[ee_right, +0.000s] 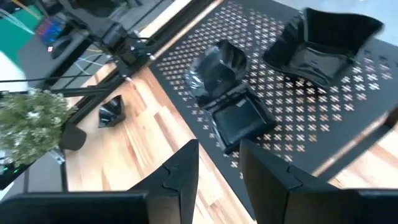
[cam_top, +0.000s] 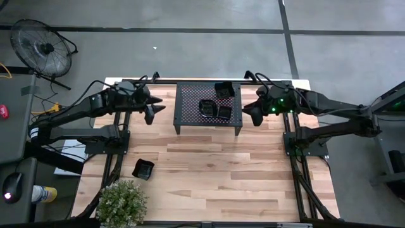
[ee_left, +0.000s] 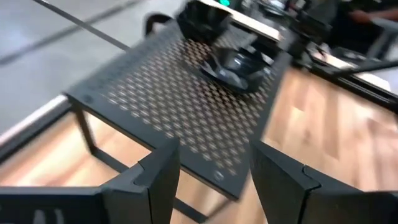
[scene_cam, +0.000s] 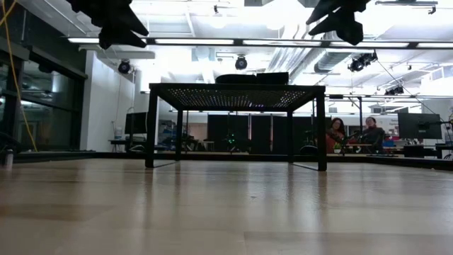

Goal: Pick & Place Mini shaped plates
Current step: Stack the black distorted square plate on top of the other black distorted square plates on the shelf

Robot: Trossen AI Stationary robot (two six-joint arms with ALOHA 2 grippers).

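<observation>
A robotics lab or open-plan workshop, by every sign; the butcher-block table (cam_top: 215, 171) sits on a polished grey concrete floor (cam_top: 190, 44) marked with dark tape lines; left of the table and back a bit, a black floor fan (cam_top: 43, 48) leans beside a yellow cable; looking level across the table, the room behind opens into an industrial hall with exposed ducts and strip lights (scene_cam: 233, 42) overhead; beyond the table's right end, two people (scene_cam: 354, 134) sit at desks with monitors (scene_cam: 419, 126); a small potted plant (cam_top: 120, 202) decorates the table's front left corner.
</observation>
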